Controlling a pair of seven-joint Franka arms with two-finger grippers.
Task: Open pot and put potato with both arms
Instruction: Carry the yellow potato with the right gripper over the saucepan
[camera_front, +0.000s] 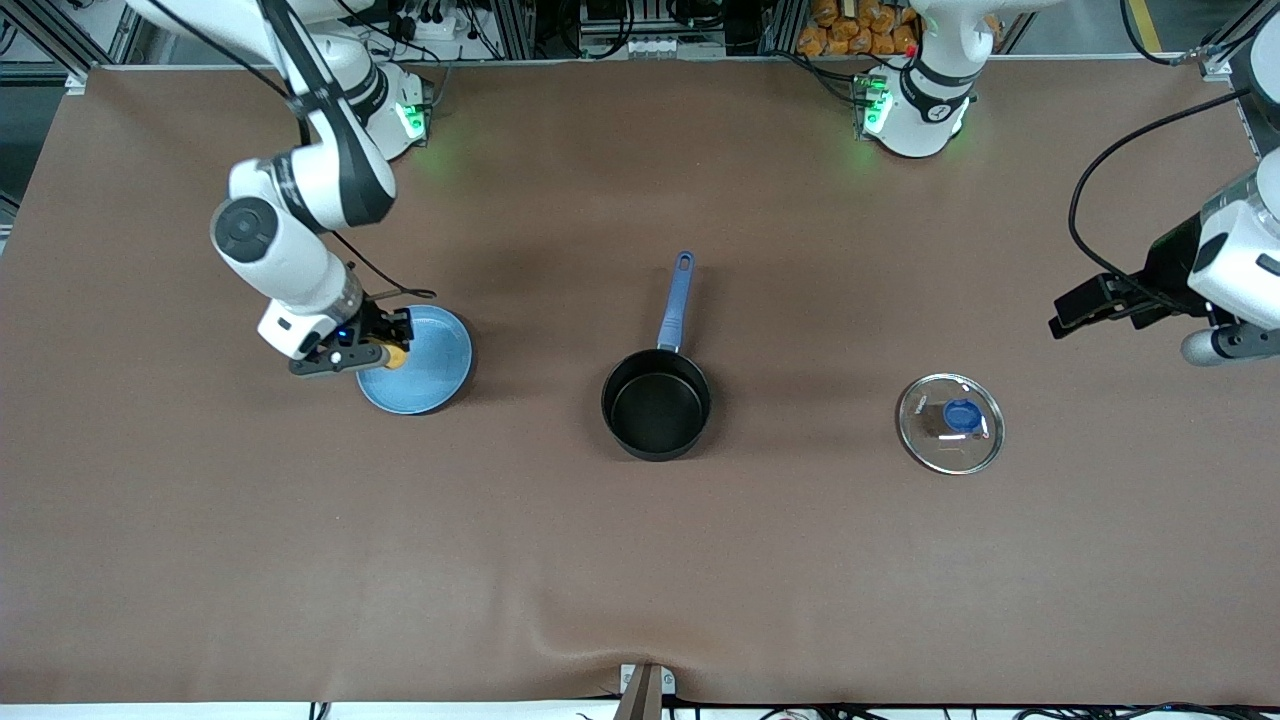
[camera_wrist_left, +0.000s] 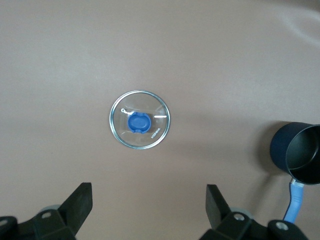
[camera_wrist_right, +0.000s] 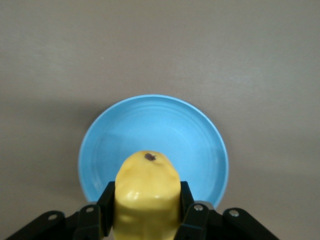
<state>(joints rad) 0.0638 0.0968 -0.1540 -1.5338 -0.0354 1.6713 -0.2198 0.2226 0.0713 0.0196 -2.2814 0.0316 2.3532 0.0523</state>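
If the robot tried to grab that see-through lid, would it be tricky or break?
The lid looks like glass with a metal rim, so it could crack if dropped. It lies flat on the table, knob up, so it probably won't roll. The blue knob is small and smooth, so it might slip from the fingers.

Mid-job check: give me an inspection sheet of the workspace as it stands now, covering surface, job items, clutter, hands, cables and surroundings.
Surface: brown table cover, wrinkled near the front camera.
Pot: open, nothing visible inside.
Lid: flat on the table, toward the left arm's end.
Potato: held over the blue plate.
Clutter: nothing seen.
Right hand: shut on the potato.
Left hand: open, above the lid, waiting.
Cables: black cable looping to the left arm.
Surroundings: metal frame and gear by the arms' bases.
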